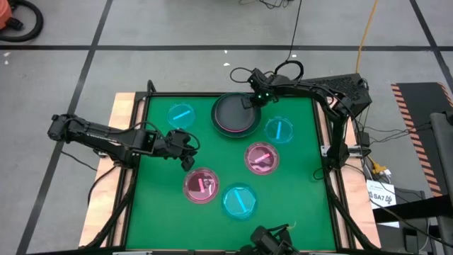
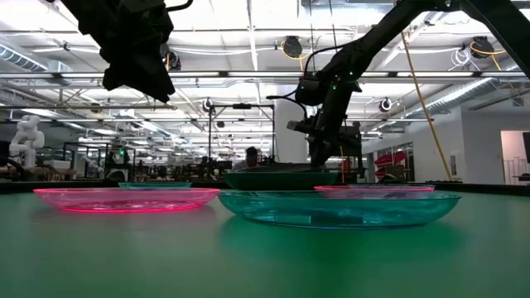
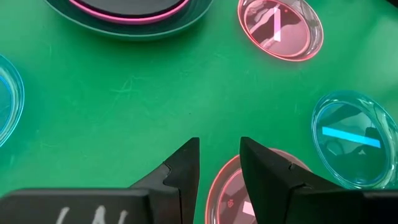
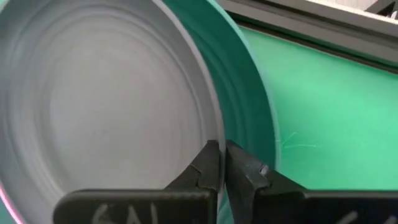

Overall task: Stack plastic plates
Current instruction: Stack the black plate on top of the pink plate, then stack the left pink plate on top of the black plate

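- My right gripper (image 1: 253, 100) is sitting at the far edge of the dark plate stack (image 1: 237, 113), near the back of the green table (image 1: 304, 184). In the right wrist view my fingers are nearly together and pinching the thin rim of the top dark plate (image 4: 106, 106).
- That stack is lying as a dark plate over a pink one (image 3: 127, 14), with a larger dark one showing underneath.
- My left gripper (image 1: 188, 151) is hovering over bare mat toward the left, fingers apart and holding nothing, just beside the nearer pink plate (image 1: 201, 185).
- The small see-through plates are lying loose, some close together: a blue one at back left (image 1: 181, 114), a blue one at right (image 1: 279, 129), a pink one in the middle (image 1: 261, 157) and a blue one at the front (image 1: 239, 200).
- I am judging all of these to be light, thin, fairly stiff plastic, slick under my pads and likely to skate on the mat if nudged.
- The raised rim looks like the only place to hold, one finger under the lip and one inside.
- A hard squeeze could flex or crack the clear ones, so I am favouring a gentle pinch and a level lift.
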{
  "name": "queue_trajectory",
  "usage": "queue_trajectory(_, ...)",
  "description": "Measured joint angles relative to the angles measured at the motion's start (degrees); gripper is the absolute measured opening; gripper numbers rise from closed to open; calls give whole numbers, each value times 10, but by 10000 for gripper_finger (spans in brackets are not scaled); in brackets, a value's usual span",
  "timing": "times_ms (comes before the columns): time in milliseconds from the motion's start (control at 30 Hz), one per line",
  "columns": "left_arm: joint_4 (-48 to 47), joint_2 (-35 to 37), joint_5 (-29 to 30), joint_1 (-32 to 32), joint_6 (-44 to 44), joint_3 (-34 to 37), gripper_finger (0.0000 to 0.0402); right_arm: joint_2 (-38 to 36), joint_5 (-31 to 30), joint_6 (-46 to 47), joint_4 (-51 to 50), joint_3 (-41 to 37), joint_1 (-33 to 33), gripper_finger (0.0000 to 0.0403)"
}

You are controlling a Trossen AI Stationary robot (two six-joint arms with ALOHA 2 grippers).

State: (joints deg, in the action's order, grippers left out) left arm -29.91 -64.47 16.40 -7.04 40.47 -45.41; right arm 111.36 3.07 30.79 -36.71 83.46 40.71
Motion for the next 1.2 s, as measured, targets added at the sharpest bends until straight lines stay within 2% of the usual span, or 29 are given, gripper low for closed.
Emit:
queue_trajectory(133, 0, 0, 0, 0, -8, 0, 120, 0, 27, 4, -2, 0, -1, 9)
queue_trajectory(533, 0, 0, 1, 0, -7, 0, 120, 0, 15, 13, -1, 0, -11, 13)
queue_trajectory(1033, 0, 0, 1, 0, -9, 0, 120, -1, 13, 15, -17, 0, -11, 91)
queue_trajectory(1200, 0, 0, 1, 0, -3, 0, 120, -32, 14, 1, -30, 0, -11, 112)
